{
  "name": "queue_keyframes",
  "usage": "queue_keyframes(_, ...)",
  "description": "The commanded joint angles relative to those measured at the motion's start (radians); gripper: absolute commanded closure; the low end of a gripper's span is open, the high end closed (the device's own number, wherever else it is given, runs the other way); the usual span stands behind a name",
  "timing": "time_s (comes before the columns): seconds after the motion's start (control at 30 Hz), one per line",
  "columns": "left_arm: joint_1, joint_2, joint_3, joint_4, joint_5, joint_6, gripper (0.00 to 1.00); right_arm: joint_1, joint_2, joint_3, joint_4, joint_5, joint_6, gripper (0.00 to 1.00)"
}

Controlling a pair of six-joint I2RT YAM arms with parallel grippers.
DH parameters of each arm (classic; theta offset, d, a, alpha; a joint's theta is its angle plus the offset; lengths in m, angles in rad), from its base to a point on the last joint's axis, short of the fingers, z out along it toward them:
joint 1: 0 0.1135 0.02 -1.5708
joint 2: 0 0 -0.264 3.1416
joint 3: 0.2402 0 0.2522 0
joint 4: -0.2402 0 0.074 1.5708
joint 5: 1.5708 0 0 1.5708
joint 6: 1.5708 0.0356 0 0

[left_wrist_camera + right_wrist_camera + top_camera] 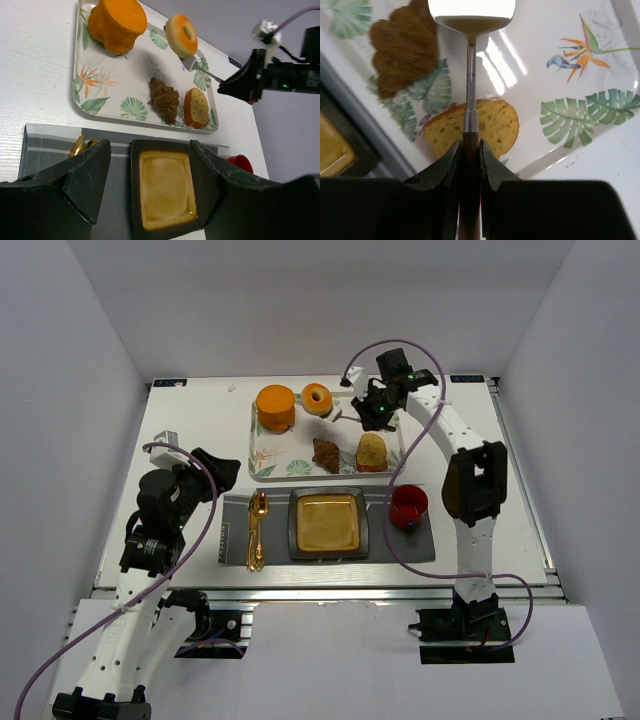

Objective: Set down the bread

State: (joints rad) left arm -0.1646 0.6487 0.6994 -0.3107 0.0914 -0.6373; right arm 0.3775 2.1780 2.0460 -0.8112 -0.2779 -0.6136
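Table (180, 420): tray (290, 447) holds cake (275, 407), bread (317, 398); right tool (470, 147) pinches spatula (470, 95); left tool (149, 152) gapes, empty.

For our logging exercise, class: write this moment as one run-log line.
right tool shut on spatula | bread on spatula tip, over tray | left tool open, empty | bread not yet placed

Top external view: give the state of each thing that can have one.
ring-shaped bread: raised above the tray, on the spatula blade
spatula: gripped by its handle
right end effector: shut on the spatula
left end effector: open, empty
red cup: upright
square plate: no food on it
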Motion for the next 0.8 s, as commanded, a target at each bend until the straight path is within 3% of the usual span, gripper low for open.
queue_keyframes(0.0, 0.005, -0.011, 0.022, 0.022, 0.013, -0.005, 0.27, 0.004, -0.135, -0.053, 0.02, -0.076, -0.027, 1.0)
queue_keyframes(0.43, 0.005, -0.049, -0.011, 0.024, 0.008, -0.018, 0.27, 0.133, -0.538, -0.626, 0.093, -0.063, -0.13, 1.0)
queue_keyframes(0.77, 0.005, -0.061, -0.026, 0.027, 0.011, -0.018, 0.27, 0.25, -0.696, -0.851, 0.09, 0.046, -0.175, 1.0)
